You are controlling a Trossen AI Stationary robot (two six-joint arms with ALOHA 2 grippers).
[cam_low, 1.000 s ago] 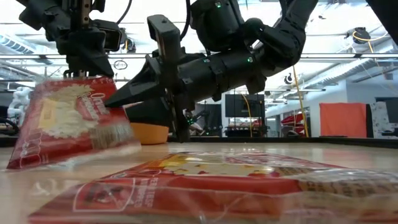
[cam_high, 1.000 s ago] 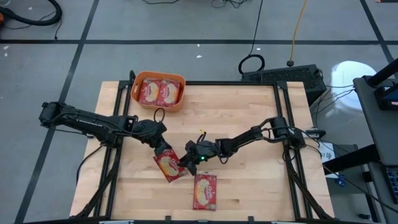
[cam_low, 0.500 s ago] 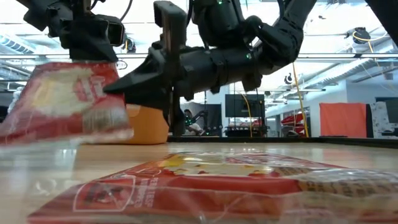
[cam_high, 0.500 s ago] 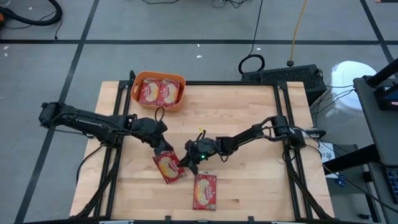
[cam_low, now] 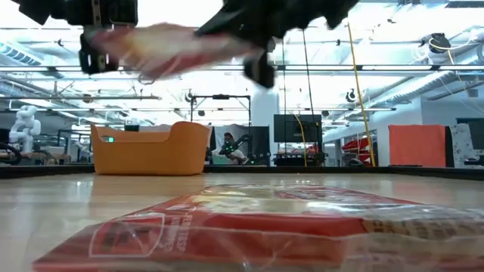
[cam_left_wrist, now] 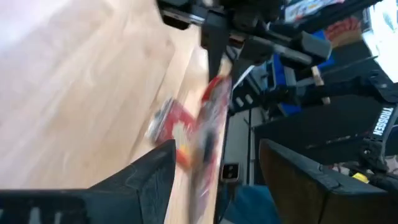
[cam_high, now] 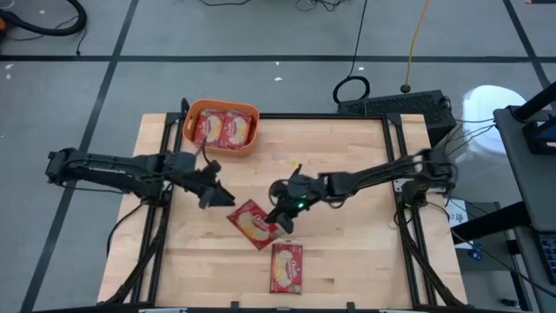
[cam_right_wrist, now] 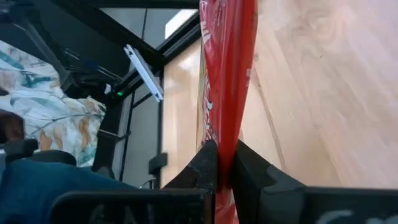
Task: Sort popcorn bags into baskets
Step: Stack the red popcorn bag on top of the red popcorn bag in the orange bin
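- Now the right claw (cam_high: 282, 219) is clamped on a popcorn bag (cam_high: 253, 223), pinching its edge; the right wrist view shows the fingers (cam_right_wrist: 208, 163) squeezed on the red film.
- That bag hangs clear of the tabletop (cam_high: 347, 252), well out from the tub (cam_high: 222, 129) toward the tabletop's middle.
- Left claw (cam_high: 211, 193) stands with fingers (cam_left_wrist: 155, 174) spread and nothing between them, between the tub and the held bag, just apart from the bag.
- Two bags (cam_high: 222, 129) lie side by side in the orange tub.
- Another bag (cam_high: 287, 266) lies flat, beyond the held one from the tub.
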